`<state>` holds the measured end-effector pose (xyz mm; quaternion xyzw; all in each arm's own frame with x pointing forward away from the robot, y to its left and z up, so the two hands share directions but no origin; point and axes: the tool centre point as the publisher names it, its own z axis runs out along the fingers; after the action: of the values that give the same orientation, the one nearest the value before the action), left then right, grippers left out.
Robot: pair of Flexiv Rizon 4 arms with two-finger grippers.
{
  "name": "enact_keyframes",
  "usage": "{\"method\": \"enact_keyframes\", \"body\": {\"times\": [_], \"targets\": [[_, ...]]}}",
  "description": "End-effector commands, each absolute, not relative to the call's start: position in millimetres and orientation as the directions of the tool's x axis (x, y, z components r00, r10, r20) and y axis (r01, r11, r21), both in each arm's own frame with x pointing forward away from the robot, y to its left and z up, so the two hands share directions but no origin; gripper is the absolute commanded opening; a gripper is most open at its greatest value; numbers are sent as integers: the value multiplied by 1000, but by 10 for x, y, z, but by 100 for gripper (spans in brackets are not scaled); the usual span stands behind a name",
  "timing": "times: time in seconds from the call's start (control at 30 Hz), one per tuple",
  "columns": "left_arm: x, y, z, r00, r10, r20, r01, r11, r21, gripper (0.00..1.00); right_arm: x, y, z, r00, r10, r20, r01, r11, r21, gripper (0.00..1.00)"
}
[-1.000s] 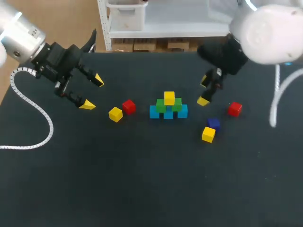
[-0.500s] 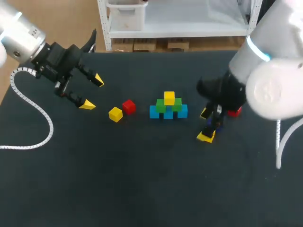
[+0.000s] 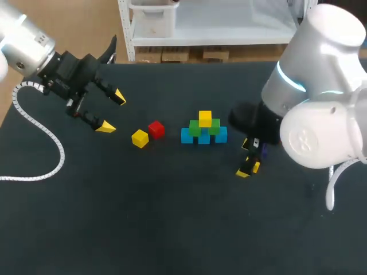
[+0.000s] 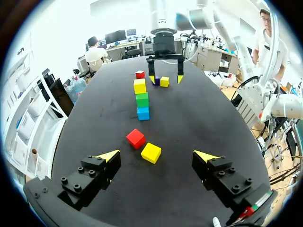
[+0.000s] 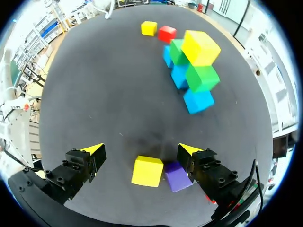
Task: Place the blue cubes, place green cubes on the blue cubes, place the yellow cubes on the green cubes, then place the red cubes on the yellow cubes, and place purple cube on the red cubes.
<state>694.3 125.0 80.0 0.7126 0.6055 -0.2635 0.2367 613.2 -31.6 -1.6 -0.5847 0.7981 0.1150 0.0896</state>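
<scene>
Three blue cubes (image 3: 186,136) carry two green cubes (image 3: 195,127) and one yellow cube (image 3: 205,118) — a red cube (image 3: 156,129) and a purple cube (image 5: 178,176) lie loose.

The table (image 3: 172,229) holds eleven cubes in all: three blue cubes (image 3: 186,136) (image 3: 203,139) (image 3: 221,135), two green cubes (image 3: 195,127) (image 3: 213,127), three yellow cubes (image 3: 205,118) (image 3: 139,138) (image 5: 147,171), two red cubes (image 3: 156,129) (image 4: 140,74) and one purple cube (image 5: 178,176). One of the red cubes shows clearly only in the left wrist view.

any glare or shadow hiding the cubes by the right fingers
Right wrist view: no glare or hard shadow; yellow cube and purple cube lie evenly lit between the fingers. Head view: no glare, but the right arm hides much of both.
</scene>
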Motion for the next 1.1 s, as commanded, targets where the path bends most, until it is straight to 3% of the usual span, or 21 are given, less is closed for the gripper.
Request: {"method": "enact_keyframes", "body": {"times": [0.03, 0.37, 1.03, 1.1], "targets": [[6953, 1252, 795, 129, 738, -662, 988, -156, 18, 100, 6115, -416, 26, -324, -908, -266, -946, 318, 65, 100], [6953, 1252, 795, 129, 738, -662, 988, -156, 18, 100, 5908, -618, 85, -375, -893, -250, -927, 363, 95, 100], [6953, 1252, 795, 129, 738, -662, 988, -156, 18, 100, 5990, -538, -82, -388, -894, -226, -921, 384, 64, 100], [6953, 1252, 795, 129, 738, -662, 988, -156, 18, 100, 5998, -562, -101, -395, -892, -219, -918, 392, 60, 95]]}}
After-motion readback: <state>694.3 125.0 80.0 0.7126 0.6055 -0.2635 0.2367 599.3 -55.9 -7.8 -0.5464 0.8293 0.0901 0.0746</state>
